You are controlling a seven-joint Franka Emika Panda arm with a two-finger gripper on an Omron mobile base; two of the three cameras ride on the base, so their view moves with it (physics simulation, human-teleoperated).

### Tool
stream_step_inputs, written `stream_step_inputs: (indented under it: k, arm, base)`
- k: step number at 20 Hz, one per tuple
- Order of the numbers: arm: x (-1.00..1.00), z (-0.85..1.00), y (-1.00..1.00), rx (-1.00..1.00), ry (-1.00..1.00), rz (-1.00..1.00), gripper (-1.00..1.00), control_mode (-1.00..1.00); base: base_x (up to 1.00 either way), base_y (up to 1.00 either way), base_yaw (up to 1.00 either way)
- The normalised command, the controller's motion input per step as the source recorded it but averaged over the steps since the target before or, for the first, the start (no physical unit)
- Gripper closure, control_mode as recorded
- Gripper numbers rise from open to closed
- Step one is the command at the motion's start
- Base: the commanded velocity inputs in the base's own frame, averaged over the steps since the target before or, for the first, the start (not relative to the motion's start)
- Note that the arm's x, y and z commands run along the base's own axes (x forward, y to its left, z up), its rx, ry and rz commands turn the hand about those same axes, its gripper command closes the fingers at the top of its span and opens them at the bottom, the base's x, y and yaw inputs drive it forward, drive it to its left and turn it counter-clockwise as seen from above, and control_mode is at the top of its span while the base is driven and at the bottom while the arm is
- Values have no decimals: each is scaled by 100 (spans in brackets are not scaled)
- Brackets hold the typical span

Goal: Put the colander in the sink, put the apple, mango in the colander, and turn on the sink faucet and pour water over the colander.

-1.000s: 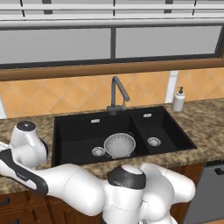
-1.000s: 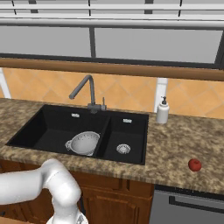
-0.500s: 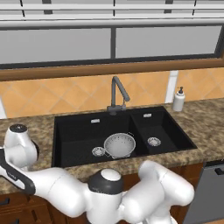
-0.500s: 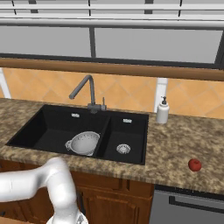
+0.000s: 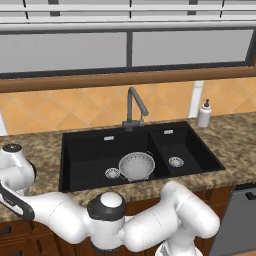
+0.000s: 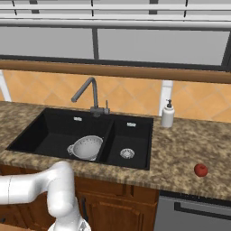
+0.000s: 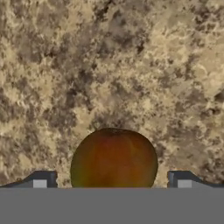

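Swinging further left since earlier, the arm's jaws stand released either side of the mango (image 7: 113, 157) on the counter (image 7: 131, 65)

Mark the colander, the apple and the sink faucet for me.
colander (image 5: 136, 165), left base view, middle of its perforated bowl, in the large basin.
apple (image 6: 200, 169), right base view, centre of the red fruit on the counter.
sink faucet (image 6: 94, 94), right base view, on its upright stem.

Even, flat rendered light, bright, no glare. Base views soft and low-res. Black sink (image 5: 90, 165) basins stay dark with little detail; colander (image 5: 136, 166) reads bright against them. Hand view blurry, table (image 7: 109, 61) speckle smeared; faint soft shadow around the mango (image 7: 113, 158).
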Motion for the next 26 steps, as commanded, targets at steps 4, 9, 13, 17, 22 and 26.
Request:
stream_step_inputs:
  k: [4, 9, 13, 17, 22, 26]
  arm:
    - [7, -41, 13, -2, 0, 0, -100, -100]
    - [0, -49, -12, -2, 0, -8, 100, -100]
    - [0, -52, -81, 8, -3, -38, 100, -100]
    - [-10, -14, -85, 25, -15, -43, 100, -100]
    - [-12, 50, -82, 38, -23, -37, 100, -100]
    - [-2, 94, -73, 11, -6, -49, 100, -100]
  base:
    - [0, 0, 0]
    - [0, 0, 0]
    - [0, 0, 0]
    - [0, 0, 0]
    - [0, 0, 0]
    - [0, 0, 0]
